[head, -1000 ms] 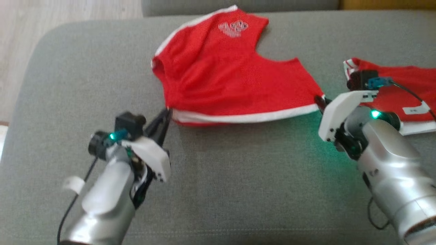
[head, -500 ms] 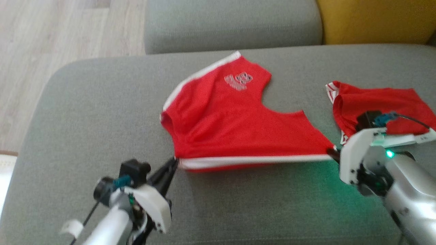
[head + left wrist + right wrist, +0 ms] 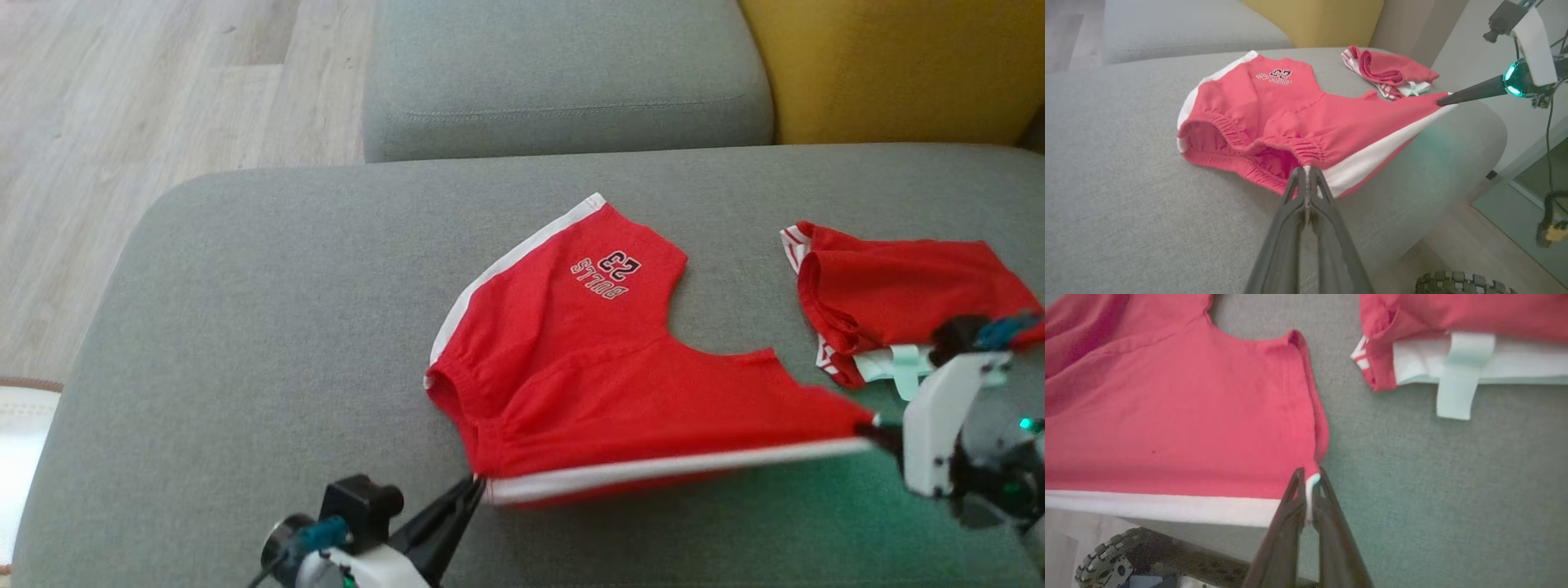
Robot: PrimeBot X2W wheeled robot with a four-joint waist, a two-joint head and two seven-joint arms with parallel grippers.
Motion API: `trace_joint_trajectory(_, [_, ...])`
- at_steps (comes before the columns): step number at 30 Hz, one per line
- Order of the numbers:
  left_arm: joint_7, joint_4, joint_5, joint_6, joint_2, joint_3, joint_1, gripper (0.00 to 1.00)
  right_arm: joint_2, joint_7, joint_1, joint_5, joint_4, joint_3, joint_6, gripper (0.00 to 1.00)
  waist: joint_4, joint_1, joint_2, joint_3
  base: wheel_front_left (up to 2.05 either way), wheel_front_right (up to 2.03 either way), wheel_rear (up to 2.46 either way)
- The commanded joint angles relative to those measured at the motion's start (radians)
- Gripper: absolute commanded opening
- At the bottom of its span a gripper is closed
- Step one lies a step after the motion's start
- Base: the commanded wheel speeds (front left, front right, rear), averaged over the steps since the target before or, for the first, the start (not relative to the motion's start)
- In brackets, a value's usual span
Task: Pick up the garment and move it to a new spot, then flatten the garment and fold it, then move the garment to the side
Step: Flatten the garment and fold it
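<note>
The garment (image 3: 604, 367) is a pair of red shorts with a white side stripe and a "BULLS 23" print, lying on the grey cushion (image 3: 245, 327). My left gripper (image 3: 475, 487) is shut on its near waistband corner. My right gripper (image 3: 873, 429) is shut on the near leg-hem corner. The white-striped edge is stretched taut between them. In the left wrist view the fingers pinch the garment (image 3: 1274, 110) at the gripper (image 3: 1306, 171), and the right gripper (image 3: 1443, 101) holds the far corner. In the right wrist view the gripper (image 3: 1308, 477) clamps the garment (image 3: 1167, 416) at its hem.
A second red garment (image 3: 898, 286), folded with a white label, lies on the cushion to the right, close to my right gripper. A yellow cushion (image 3: 882, 65) and another grey cushion (image 3: 563, 73) sit behind. Wooden floor (image 3: 122, 98) lies to the left. The robot's wheel (image 3: 1102, 555) shows below the cushion's near edge.
The head camera has tilted up, showing more of the sofa's back. Both grippers, still shut on the garment, have dragged it nearer and to the right, past the second garment's left end.
</note>
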Motion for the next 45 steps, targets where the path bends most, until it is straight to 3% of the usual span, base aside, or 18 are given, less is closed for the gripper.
trace_joint_trajectory(1, [0.0,-0.056,-0.009,0.018,0.02,0.051,-0.058,0.0,-0.038,0.009,-0.025,-0.022,-0.05,-0.045,0.007,0.0,0.008,0.0001,-0.0001,0.004,0.0,0.0,0.0])
trace_joint_trajectory(12, [0.012,-0.081,-0.026,0.046,-0.013,0.091,-0.16,0.0,0.081,0.092,-0.121,-0.206,-0.147,-0.26,0.007,0.0,0.079,0.0001,-0.0001,0.068,0.0,0.0,0.0])
trace_joint_trajectory(20, [0.0,-0.031,-0.027,0.027,-0.053,0.086,-0.26,0.0,0.149,0.119,-0.291,-0.317,-0.115,-0.309,0.007,0.0,0.141,0.0001,-0.0001,0.156,0.0,0.0,0.0])
trace_joint_trajectory(33, [-0.047,0.193,-0.015,-0.019,-0.169,0.053,-0.511,0.0,0.176,0.101,-0.603,-0.467,0.104,-0.226,0.007,0.0,0.256,0.0001,-0.0001,0.34,0.0,0.0,0.0])
trace_joint_trajectory(45, [-0.132,0.375,-0.01,-0.041,-0.221,0.005,-0.638,0.0,0.182,-0.019,-0.767,-0.488,0.273,-0.136,0.007,0.0,0.311,0.0001,-0.0001,0.422,0.0,0.0,0.0])
